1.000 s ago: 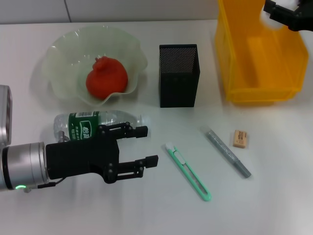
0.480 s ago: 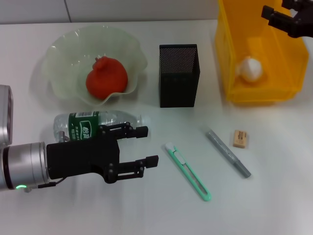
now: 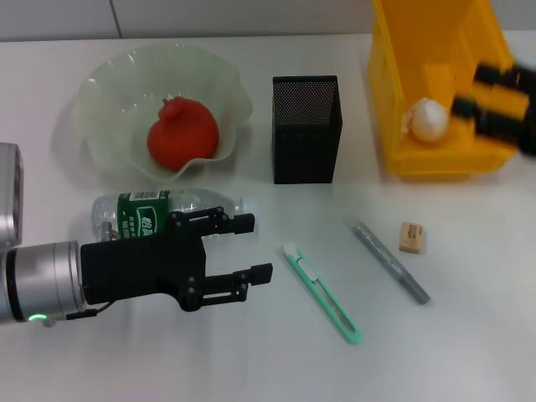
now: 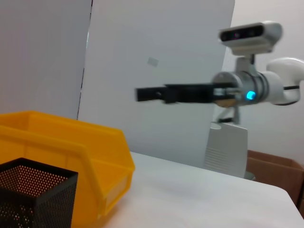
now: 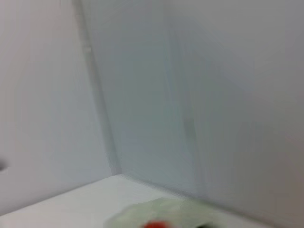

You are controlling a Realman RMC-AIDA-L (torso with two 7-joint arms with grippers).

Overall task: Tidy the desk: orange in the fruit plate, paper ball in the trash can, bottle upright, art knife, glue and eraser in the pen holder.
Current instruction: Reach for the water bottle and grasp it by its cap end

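The orange [image 3: 182, 132] lies in the pale-green fruit plate [image 3: 100, 84]. A white paper ball [image 3: 427, 119] rests inside the yellow trash can [image 3: 435, 161]. My right gripper [image 3: 471, 90] hangs open and empty over the can's right side. The bottle [image 3: 155, 209] lies on its side on the desk [image 3: 251, 360], with my left gripper [image 3: 258, 248] open just in front of it, touching nothing. The mint-green art knife [image 3: 322, 293], grey glue [image 3: 389, 261] and tan eraser [image 3: 412, 237] lie on the desk. The black mesh pen holder [image 3: 306, 130] stands upright.
The left wrist view shows the trash can [image 4: 71, 142], the pen holder [image 4: 33, 194] and the right gripper [image 4: 152, 93] above the desk. The right wrist view shows mostly wall and a sliver of the fruit plate [image 5: 161, 211].
The paper ball has dropped into the trash can. My right gripper has moved from the can's far corner toward its near right side. The left arm has stayed put.
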